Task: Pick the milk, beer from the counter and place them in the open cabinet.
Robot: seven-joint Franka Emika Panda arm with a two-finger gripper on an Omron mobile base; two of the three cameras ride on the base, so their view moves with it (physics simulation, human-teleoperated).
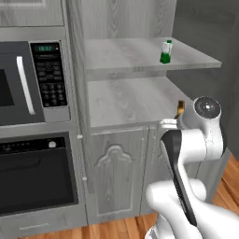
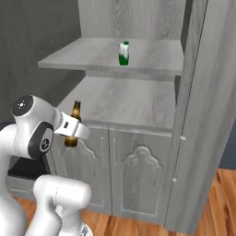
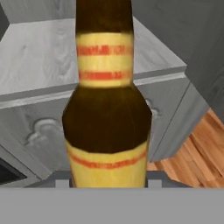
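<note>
The milk (image 1: 166, 52) (image 2: 123, 53), a small white and green carton, stands upright on the upper shelf of the open cabinet (image 1: 121, 100) (image 2: 124, 99). My gripper (image 2: 72, 131) is shut on the beer (image 2: 73, 123), a brown bottle with amber labels. It holds the bottle upright, just in front of the lower shelf's left corner in the right base view. In the hand view the beer (image 3: 107, 118) looms close, with the shelf edge behind it. The bottle's top (image 1: 180, 108) peeks out behind my arm in the left base view. The counter is out of view.
A microwave (image 1: 28, 84) and an oven (image 1: 32, 172) sit left of the cabinet. Arched lower doors (image 2: 138, 175) are closed under the lower shelf. A tall side panel (image 2: 205, 115) borders the shelves on the right. Wood floor (image 2: 216, 203) lies below.
</note>
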